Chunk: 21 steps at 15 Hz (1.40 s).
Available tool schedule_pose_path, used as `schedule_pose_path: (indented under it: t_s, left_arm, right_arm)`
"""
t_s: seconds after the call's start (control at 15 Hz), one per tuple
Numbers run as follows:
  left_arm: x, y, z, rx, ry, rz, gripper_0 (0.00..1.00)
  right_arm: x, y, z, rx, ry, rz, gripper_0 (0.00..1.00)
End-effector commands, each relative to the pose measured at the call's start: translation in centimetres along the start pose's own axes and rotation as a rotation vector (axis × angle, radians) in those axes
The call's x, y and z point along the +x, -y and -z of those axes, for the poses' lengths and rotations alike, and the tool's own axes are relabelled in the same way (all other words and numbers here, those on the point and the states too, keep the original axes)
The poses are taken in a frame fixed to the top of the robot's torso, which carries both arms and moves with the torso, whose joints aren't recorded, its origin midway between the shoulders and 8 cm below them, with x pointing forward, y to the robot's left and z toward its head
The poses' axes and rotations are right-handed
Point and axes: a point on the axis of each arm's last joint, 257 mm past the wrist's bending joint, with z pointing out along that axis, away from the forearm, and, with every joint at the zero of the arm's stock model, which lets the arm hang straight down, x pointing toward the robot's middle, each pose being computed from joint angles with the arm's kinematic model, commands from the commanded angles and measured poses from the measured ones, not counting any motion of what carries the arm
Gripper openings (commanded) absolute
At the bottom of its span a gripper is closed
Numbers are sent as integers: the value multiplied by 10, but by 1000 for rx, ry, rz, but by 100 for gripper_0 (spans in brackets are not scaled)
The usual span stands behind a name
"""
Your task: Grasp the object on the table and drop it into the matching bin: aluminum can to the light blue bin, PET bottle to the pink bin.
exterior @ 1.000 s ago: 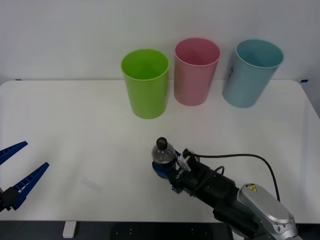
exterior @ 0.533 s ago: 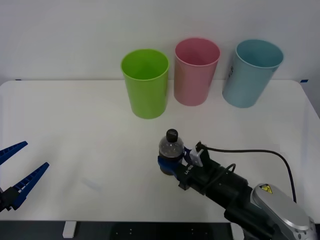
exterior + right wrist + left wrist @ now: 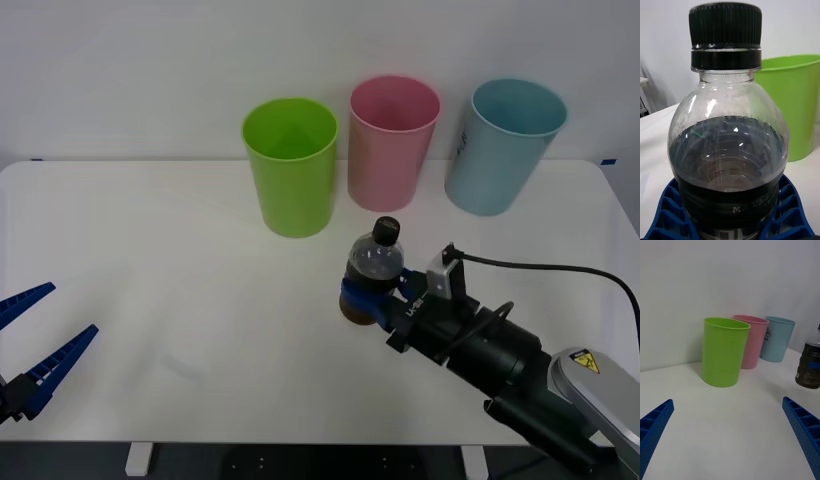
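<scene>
White table (image 3: 150, 260) below. Pink bin (image 3: 392, 142) ahead of right gripper (image 3: 372, 298), beyond, slightly right. Right gripper clamped round lower half of PET bottle (image 3: 373, 272), upright, lifted. Left gripper (image 3: 35, 335) spread open, empty, farther off.

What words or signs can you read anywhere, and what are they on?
"MA": pale letters on the dark band low on the PET bottle, cut off by the right gripper clamped around it; the rest cannot be read.
Dark print on the light blue bin: too small to read.
Yellow warning sign on the right arm: a symbol, no readable words.
White letters on the right gripper's black mount: too blurred to read.
</scene>
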Motion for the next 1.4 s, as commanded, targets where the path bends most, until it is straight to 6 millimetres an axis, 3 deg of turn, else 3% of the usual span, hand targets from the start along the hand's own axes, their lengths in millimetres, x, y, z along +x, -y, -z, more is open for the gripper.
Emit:
schedule_pose_path:
  t_s: [0.07, 0.8, 1.07, 1.4]
  left_arm:
    - [0, 0, 0, 0, 0, 0, 100]
    - [0, 0, 0, 0, 0, 0, 100]
    - [0, 0, 0, 0, 0, 0, 100]
    - [0, 0, 0, 0, 0, 0, 100]
  right_arm:
    - [-26, 15, 6, 5, 38, -22, 0]
    - [-138, 56, 28, 25, 174, -51, 0]
    - [-178, 75, 18, 41, 214, -7, 0]
    - [-209, 115, -7, 74, 238, 18, 0]
